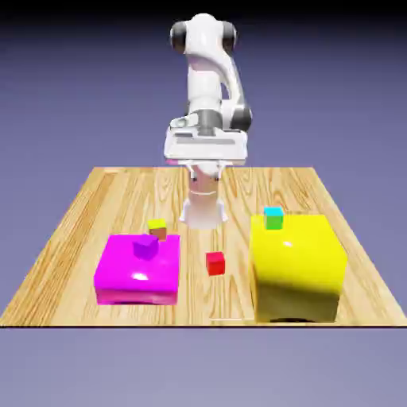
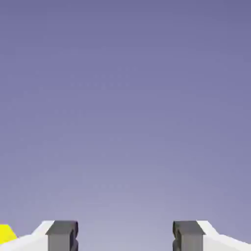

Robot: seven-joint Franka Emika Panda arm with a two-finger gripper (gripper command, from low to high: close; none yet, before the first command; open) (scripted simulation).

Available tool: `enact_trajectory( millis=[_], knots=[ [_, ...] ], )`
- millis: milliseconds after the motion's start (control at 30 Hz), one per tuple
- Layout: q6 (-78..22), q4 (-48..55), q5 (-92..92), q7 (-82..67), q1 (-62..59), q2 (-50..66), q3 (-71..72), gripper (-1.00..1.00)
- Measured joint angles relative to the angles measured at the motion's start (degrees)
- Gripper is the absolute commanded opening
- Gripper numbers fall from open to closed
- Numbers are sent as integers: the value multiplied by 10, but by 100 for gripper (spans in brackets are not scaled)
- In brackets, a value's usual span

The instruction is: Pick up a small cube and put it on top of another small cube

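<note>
The small cube (image 1: 215,263), tiny and bright red, lies on the wooden table (image 1: 87,215) between the two big blocks. My gripper (image 1: 205,151) hangs high above the table's far half, well behind and above the red cube, and points out level over the table. In the hand view the gripper (image 2: 125,236) stands open, its grey fingertips (image 2: 62,235) wide apart with only plain backdrop between them. No cube shows in the hand view.
A big magenta block (image 1: 131,278) carries a purple cube (image 1: 145,246). A big yellow block (image 1: 298,266) carries a cyan-green cube (image 1: 273,218). A small yellow-topped cube (image 1: 157,229) sits behind the magenta block. A yellow sliver (image 2: 6,233) shows in the hand view's corner.
</note>
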Motion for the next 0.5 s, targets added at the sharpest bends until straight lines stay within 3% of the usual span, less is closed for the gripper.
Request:
enact_trajectory(
  millis=[500],
  knots=[
    [-114, 302, -374, -306, -232, 82, 252, 0]
  ],
)
